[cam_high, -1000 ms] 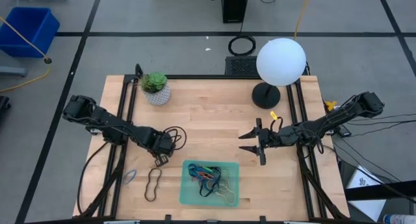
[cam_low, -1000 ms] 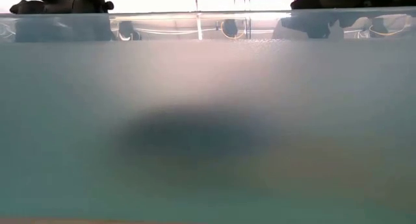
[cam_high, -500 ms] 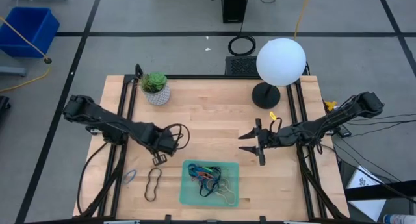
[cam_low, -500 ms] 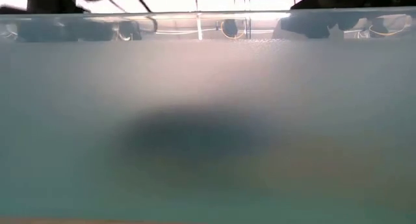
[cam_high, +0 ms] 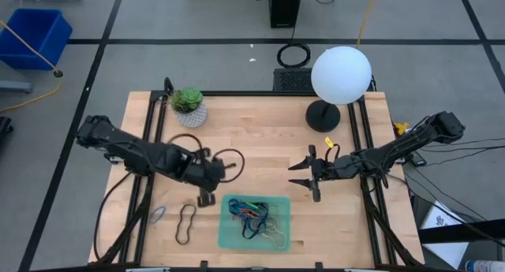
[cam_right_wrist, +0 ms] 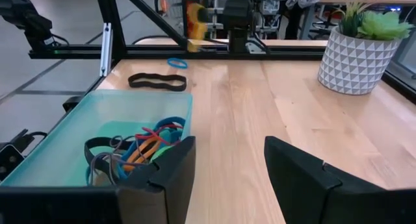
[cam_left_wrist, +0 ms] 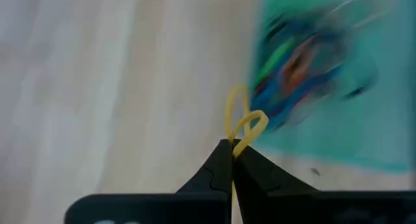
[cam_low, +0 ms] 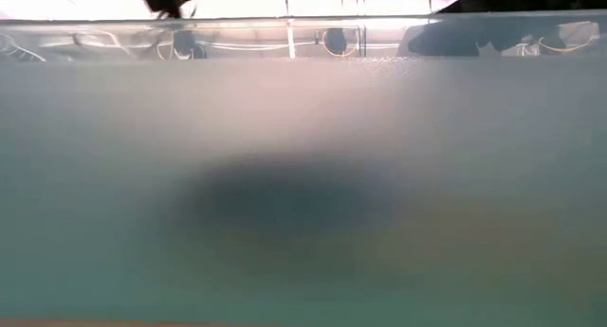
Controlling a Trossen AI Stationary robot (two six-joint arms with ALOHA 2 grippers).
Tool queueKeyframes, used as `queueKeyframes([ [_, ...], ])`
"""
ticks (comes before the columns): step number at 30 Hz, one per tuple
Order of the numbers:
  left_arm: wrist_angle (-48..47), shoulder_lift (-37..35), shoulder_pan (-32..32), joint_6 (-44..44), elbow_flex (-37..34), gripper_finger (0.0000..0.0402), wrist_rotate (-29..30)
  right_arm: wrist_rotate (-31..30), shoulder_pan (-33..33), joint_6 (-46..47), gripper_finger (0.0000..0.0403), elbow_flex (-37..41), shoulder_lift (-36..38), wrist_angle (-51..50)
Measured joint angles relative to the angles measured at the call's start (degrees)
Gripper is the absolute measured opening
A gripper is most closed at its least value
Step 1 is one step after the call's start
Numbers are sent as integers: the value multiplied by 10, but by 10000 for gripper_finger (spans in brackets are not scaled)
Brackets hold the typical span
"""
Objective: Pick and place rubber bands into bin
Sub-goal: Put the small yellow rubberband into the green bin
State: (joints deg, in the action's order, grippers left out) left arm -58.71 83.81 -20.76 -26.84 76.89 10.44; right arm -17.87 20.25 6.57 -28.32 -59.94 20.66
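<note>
My left gripper [cam_left_wrist: 233, 146] hangs above the bare wood just left of the bin [cam_high: 254, 222], shut on a thin yellow rubber band [cam_left_wrist: 242, 123]. In the high view this gripper [cam_high: 207, 196] stands beside the bin's far left corner. The translucent green bin [cam_right_wrist: 78, 130] holds a tangle of coloured rubber bands [cam_high: 251, 213]. A black band [cam_high: 186, 223] and a blue one [cam_high: 158, 217] lie flat on the table left of the bin. My right gripper [cam_high: 304, 175] waits open, right of the bin and above the table. My left gripper pinches the yellow band between its two fingertips [cam_left_wrist: 221, 160]. A small twisted loop [cam_left_wrist: 250, 120] sticks out past the tips, and one strand [cam_left_wrist: 233, 195] runs back between the fingers. The fingers slant downward. The band is clear of the table.
A potted succulent [cam_high: 188, 106] stands at the far left of the table and a white globe lamp [cam_high: 340, 75] at the far right. The bin's wall [cam_low: 303, 194] fills the low view. A deep blue bin [cam_high: 33, 35] sits on the floor.
My left gripper has risen from the table beside the black band and gone toward the table's right edge, closer to the bin's far left corner. In the low view it has climbed almost out of the top of the picture.
</note>
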Motion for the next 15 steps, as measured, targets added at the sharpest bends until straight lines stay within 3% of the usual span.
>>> queueKeyframes([
  [6,166,10,-26,113,2,8,-39,0,0,0,179,0,0,-10],
  [15,270,99,-48,179,1,11,-59,0,0,0,176,0,0,-22],
])
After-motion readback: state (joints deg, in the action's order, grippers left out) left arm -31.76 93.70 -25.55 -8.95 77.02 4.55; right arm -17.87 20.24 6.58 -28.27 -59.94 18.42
